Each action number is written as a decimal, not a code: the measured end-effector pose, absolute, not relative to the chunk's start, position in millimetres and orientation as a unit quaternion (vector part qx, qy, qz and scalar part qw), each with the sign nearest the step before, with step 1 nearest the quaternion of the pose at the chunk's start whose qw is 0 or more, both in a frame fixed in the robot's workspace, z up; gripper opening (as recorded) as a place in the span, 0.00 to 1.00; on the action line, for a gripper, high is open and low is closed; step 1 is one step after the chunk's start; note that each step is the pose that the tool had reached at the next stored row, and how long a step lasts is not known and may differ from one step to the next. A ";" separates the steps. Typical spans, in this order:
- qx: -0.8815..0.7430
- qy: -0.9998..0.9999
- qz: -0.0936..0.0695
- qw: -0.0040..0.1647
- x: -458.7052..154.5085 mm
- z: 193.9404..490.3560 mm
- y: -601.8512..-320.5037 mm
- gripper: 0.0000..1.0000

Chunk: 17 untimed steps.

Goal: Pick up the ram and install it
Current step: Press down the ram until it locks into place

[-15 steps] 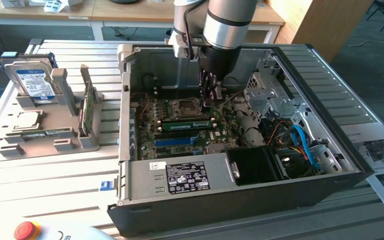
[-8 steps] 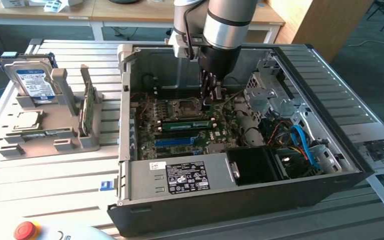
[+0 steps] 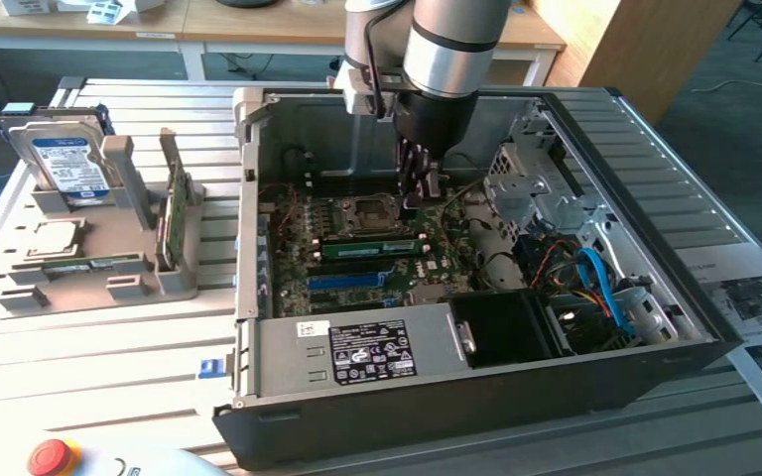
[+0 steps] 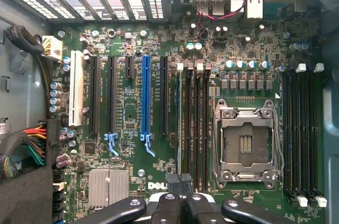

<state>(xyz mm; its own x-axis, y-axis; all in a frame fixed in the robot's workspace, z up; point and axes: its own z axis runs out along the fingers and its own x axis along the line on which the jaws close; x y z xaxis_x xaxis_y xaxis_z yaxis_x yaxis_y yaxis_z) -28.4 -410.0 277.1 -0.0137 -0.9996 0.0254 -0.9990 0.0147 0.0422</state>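
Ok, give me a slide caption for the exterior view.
Shut gripper inside the open computer case, just above the motherboard near the processor socket.

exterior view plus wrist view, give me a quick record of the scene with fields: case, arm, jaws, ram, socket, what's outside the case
case: open, board exposed
arm: reaches down into the case
jaws: shut, nothing between them, over the board by the socket
ram: not held; sits along the slots beside the socket; cannot tell if it is fully seated
socket: empty
blue slot: empty
outside the case: holder on the exterior view's left, with a hard drive upright in it
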 end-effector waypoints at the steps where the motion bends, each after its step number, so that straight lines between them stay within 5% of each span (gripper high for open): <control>1: 0.702 -0.712 -0.006 0.024 -28.1 277.2 -410.0 0.10; 17: 0.702 -0.712 -0.006 0.024 0.3 277.1 -410.1 0.10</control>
<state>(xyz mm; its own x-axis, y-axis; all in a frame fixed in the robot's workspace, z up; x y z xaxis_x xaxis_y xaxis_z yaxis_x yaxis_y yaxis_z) 0.3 -410.1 277.1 -0.0137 -0.9996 0.0254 -0.9990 0.0148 0.0422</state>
